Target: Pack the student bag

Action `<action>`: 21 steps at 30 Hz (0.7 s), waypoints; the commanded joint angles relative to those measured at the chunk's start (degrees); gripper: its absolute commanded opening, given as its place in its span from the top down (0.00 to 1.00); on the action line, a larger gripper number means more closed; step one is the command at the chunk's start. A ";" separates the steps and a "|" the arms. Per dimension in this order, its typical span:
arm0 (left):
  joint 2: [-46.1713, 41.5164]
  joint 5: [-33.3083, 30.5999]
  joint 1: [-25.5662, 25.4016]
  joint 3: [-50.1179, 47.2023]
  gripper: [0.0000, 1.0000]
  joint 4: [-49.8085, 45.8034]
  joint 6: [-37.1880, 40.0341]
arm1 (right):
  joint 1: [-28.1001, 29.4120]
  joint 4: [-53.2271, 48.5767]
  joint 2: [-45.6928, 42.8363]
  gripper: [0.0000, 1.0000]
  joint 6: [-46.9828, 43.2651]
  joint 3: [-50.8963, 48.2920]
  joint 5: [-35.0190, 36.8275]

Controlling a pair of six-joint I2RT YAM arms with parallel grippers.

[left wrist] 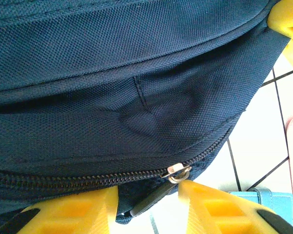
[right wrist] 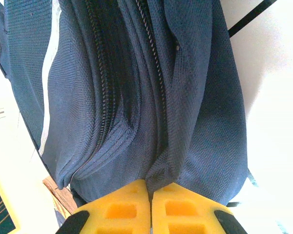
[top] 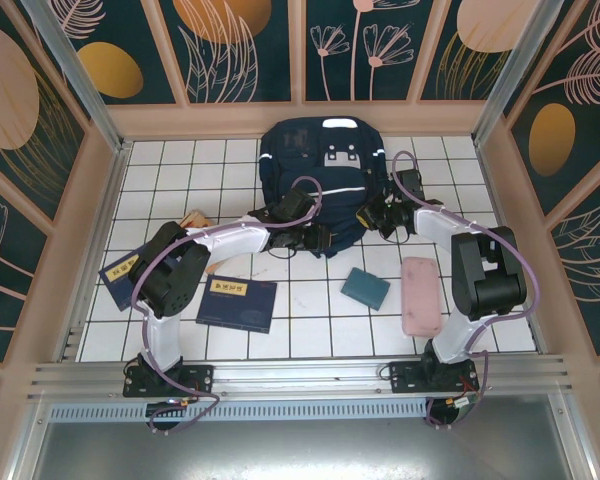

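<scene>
In the top view we see the bag [top: 315,170] lying at the upper centre of the white tiled table [top: 310,330], its lower edge toward the arms. Both grippers are at that edge: the left gripper [top: 318,238] at the middle, the right gripper [top: 372,218] just right of it.

In the left wrist view we find the left gripper [left wrist: 147,210] with its yellow fingers [left wrist: 68,214] apart at the bottom of the frame. The zipper pull [left wrist: 178,173] and its dark tab sit in the gap, and we see no finger pressing on them. In the right wrist view the right gripper [right wrist: 150,197] has its fingers together, pinching a fold of the bag [right wrist: 136,97] at the bottom centre.

Lower in the top view, a navy book [top: 238,300] and a second book [top: 120,272] lie at the left. A teal case [top: 365,288] lies at the centre with a pink case [top: 420,295] right of it. All are apart from the bag.
</scene>
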 commanded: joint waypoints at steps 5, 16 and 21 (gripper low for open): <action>1.53 2.03 -0.66 0.96 0.68 2.18 -1.13 | 0.76 0.93 -1.62 0.93 -1.16 2.00 -0.67; 1.58 0.80 -0.67 0.80 0.92 1.69 -0.33 | 0.84 -0.33 -2.56 0.96 -1.97 2.07 1.95; -1.46 -2.38 -0.67 -0.61 1.00 -1.13 1.31 | 0.65 -2.97 -3.70 1.00 -3.87 2.99 8.88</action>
